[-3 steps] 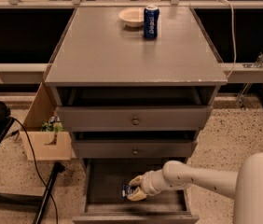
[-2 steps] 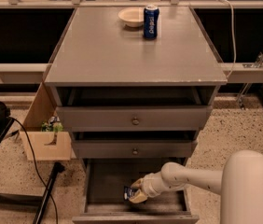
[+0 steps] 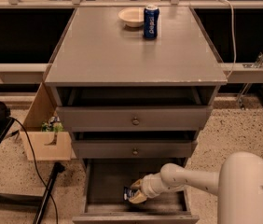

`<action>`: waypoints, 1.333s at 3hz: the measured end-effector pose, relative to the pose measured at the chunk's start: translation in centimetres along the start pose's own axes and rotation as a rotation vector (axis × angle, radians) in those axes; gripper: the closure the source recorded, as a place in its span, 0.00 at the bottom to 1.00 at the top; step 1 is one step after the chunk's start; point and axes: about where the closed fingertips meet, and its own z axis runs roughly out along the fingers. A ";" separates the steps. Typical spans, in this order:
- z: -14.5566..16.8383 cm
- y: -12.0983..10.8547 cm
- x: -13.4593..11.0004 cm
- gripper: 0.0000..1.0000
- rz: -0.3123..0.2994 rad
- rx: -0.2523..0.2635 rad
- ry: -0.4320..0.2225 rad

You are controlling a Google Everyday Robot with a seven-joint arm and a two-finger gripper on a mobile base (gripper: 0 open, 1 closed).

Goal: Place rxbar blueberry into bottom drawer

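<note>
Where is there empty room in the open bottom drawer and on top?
In the bottom drawer, the back and left floor are bare; the claw and rxbar blueberry crowd the front middle. On the cabinet top, everything before the bowl and soda can is free.

Dim, warm indoor light from overhead. The table (image 3: 122, 55) top is evenly lit with a soft sheen and no hard glare. The soda can (image 3: 151, 21) shows a small highlight. Recesses under the top and between the drawer fronts go near black. The gripper (image 3: 133, 196) sits low inside the shaded bottom drawer (image 3: 106, 183). The pale arm (image 3: 192, 178) is the brightest thing in view.
</note>
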 end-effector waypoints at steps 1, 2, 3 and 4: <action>2.1 -0.7 1.5 1.00 -0.019 -0.012 0.003; 3.9 -1.7 2.8 1.00 -0.037 -0.020 0.007; 5.6 -2.6 3.9 1.00 -0.057 -0.028 0.015; 6.7 -3.1 4.8 1.00 -0.072 -0.034 0.031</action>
